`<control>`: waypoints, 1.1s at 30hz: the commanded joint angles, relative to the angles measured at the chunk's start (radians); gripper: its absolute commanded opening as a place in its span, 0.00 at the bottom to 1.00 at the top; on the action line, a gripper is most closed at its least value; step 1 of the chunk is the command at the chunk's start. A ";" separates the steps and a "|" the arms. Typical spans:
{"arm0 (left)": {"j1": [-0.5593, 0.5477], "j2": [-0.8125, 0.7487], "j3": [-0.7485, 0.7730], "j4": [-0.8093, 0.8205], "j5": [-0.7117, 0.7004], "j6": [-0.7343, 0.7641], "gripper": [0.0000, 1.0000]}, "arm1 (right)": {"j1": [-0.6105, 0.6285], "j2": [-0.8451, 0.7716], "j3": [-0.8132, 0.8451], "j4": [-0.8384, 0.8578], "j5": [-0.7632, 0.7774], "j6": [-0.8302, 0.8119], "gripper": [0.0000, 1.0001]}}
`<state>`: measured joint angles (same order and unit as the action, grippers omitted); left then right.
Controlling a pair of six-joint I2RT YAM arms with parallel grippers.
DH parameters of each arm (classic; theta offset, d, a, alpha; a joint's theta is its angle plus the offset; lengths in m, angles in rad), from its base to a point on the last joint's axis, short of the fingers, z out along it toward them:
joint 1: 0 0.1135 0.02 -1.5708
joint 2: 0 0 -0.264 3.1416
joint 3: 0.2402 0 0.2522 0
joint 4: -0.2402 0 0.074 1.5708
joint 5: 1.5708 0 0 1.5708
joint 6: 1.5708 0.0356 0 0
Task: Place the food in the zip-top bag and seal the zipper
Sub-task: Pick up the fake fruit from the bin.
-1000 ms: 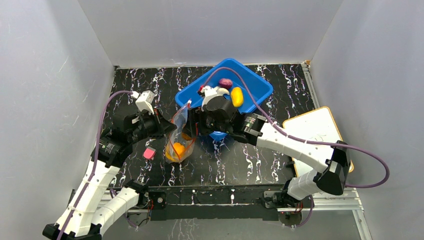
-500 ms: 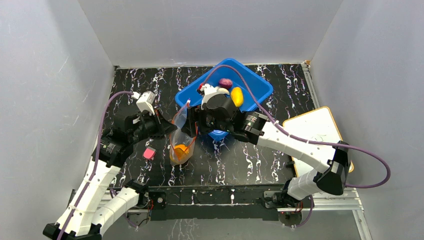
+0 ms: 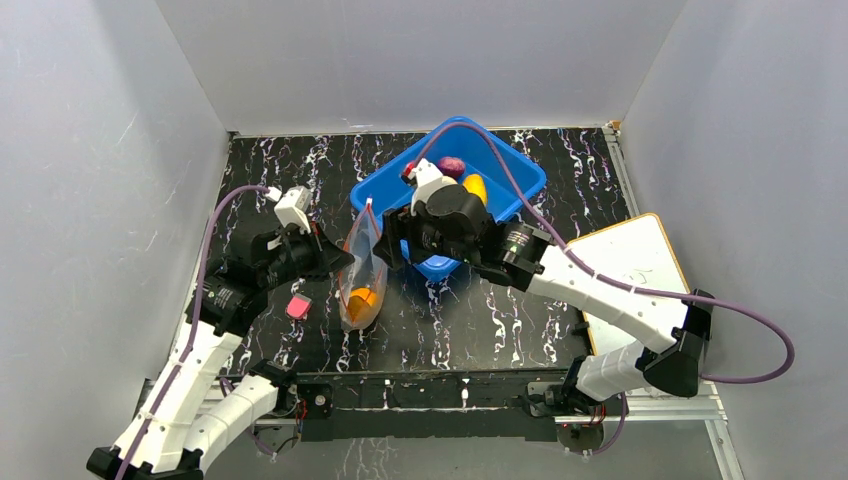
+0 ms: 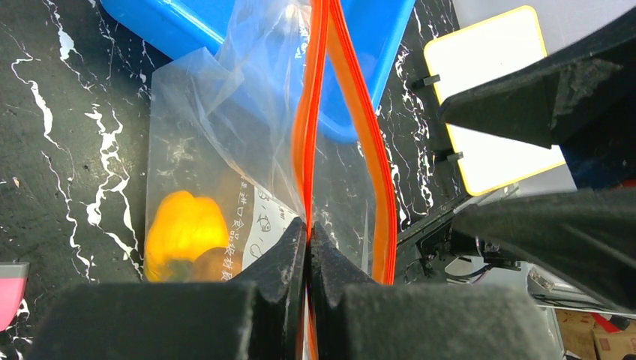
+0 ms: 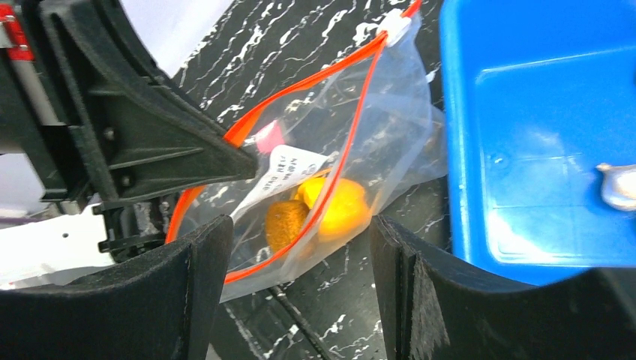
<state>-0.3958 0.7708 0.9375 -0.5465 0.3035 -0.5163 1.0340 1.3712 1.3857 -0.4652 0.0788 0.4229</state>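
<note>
Clear zip-top bag holds orange-yellow pepper, orange-brown lump.

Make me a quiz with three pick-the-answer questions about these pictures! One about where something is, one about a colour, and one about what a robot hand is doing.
1. Where is the orange-yellow pepper?
A. on a shelf
B. in a cup
C. inside the zip-top bag

2. What colour is the zipper along the bag's mouth?
A. red-orange
B. green
C. white

3. What is the left gripper doing?
A. standing wide open
B. pinching the zipper, shut
C. holding a spoon

Answers:
1. C, because the pepper shows through the clear plastic at the bottom of the bag.
2. A, because both wrist views show a bright red-orange strip.
3. B, because the left wrist view shows its two fingertips pressed together on the strip.
</note>
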 commanded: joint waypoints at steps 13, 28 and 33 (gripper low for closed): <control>0.001 -0.068 -0.053 0.069 0.086 0.034 0.00 | -0.261 0.108 0.012 0.049 0.237 -0.239 0.65; 0.002 -0.110 -0.098 0.083 0.090 0.032 0.00 | -0.401 0.517 0.194 0.077 0.509 -0.349 0.72; 0.002 -0.091 -0.097 0.098 0.113 0.025 0.00 | -0.430 0.607 0.235 0.094 0.556 -0.378 0.75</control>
<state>-0.3958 0.6735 0.8433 -0.4770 0.3771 -0.4911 0.6281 1.9484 1.5444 -0.4194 0.5419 0.0883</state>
